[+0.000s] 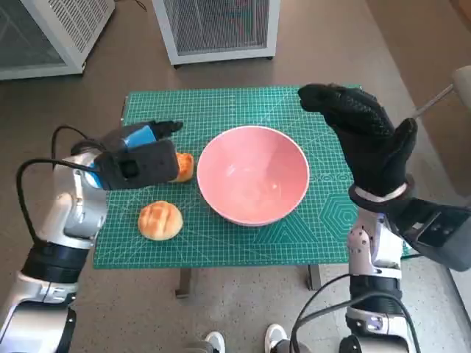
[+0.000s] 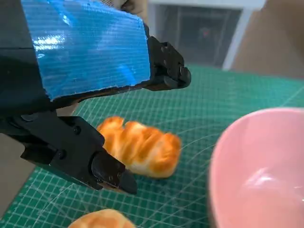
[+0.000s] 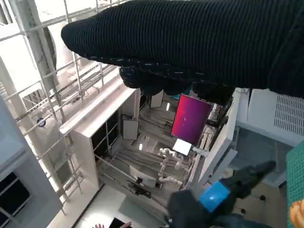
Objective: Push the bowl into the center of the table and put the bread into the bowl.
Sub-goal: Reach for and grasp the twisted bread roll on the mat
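A green cutting mat with a printed grid covers the small table, which stands on a brown floor; two white cabinets with mesh fronts stand beyond it. One pink bowl sits near the mat's middle, empty. Two pieces of bread lie on the robot's left of it: a long braided roll just beside the bowl and a round bun nearer the table's front edge. The left hand hovers over the braided roll, fingers apart, holding nothing. The right hand is raised beside the bowl, fingers spread, empty.
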{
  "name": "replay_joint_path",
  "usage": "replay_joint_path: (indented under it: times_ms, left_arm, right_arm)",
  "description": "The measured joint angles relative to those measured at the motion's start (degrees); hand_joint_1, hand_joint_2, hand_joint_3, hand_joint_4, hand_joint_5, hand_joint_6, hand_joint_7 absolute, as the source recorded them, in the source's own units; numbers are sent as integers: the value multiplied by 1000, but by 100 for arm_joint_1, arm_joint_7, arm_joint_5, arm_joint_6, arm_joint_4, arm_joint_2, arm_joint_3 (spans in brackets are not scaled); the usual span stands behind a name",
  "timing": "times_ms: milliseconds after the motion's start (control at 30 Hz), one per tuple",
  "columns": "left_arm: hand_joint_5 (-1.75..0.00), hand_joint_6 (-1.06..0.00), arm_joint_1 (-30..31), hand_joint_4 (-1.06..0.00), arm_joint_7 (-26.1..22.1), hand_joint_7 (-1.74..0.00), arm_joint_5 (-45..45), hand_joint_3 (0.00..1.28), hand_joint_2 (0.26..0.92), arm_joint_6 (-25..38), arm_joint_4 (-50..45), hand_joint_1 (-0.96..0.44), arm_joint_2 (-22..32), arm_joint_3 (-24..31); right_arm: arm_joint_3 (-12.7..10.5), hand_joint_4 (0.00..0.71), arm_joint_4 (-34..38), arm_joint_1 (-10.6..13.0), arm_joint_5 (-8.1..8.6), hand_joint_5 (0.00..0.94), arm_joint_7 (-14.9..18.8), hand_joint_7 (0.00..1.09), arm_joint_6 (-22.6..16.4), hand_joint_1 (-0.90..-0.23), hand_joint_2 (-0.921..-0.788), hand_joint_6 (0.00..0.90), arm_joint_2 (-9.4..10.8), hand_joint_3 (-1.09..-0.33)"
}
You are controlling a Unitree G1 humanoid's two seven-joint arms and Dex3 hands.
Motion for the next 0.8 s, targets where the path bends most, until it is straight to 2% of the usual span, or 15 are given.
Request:
replay_joint_path:
  times_ms: [333, 633, 800]
  left_arm:
    - [-4, -327, -405, -134, 164, -12, 241, 14, 729, -136, 1147, -55, -225, -372]
    - [-10, -334, -761, -165, 625, -10, 425, 23, 754, -534, 2383, -38, -495, -671]
    - [-31, -404, -849, -262, 1025, -35, 426, 40, 803, -968, 2948, -21, -591, -737]
  right_arm:
    - [25, 491, -25, 39, 1, 3, -26, 829, 7, -358, -856, 109, -21, -630]
    - [28, 492, -50, 87, 6, 3, -44, 824, 15, -358, -855, 110, -38, -635]
    - [34, 493, -64, 110, 17, 3, -44, 820, 35, -363, -858, 111, -41, -627]
